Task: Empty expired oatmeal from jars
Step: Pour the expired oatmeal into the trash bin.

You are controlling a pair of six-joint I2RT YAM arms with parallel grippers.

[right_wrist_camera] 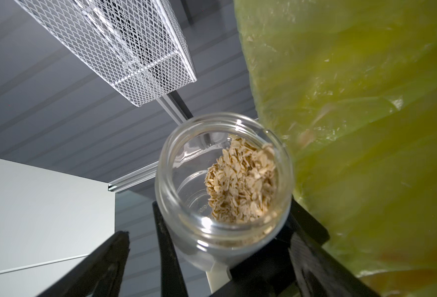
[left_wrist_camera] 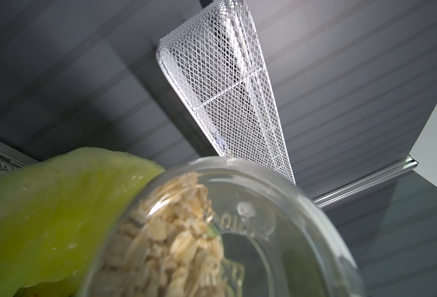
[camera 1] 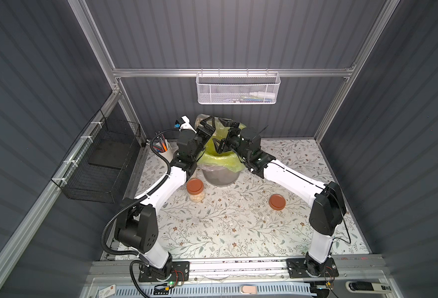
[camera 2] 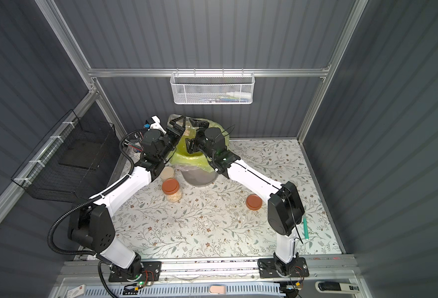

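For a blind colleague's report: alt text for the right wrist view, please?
An open glass jar, mouth toward the camera, holds some oatmeal against one side, next to a yellow-green bag. A white mesh basket hangs on the grey wall behind.

- White tabletop (camera 1: 225, 227), printed with grey-green leafy sprigs and small brown flowers.
- Grey bin (camera 1: 221, 179), lined with a translucent yellow-green bag (camera 1: 229, 161).
- Clear glass open jar (right_wrist_camera: 184, 159); pale beige oatmeal (right_wrist_camera: 240, 185) inside.
- Terracotta-brown left lid (camera 1: 195, 186) and right lid (camera 1: 277, 202).
- A cream lid (camera 2: 166, 172), left of the bin.
- White mesh basket (camera 1: 238, 87), far; black wire basket (camera 1: 101, 160), left.
- Dark grey ribbed walls (camera 1: 238, 38).
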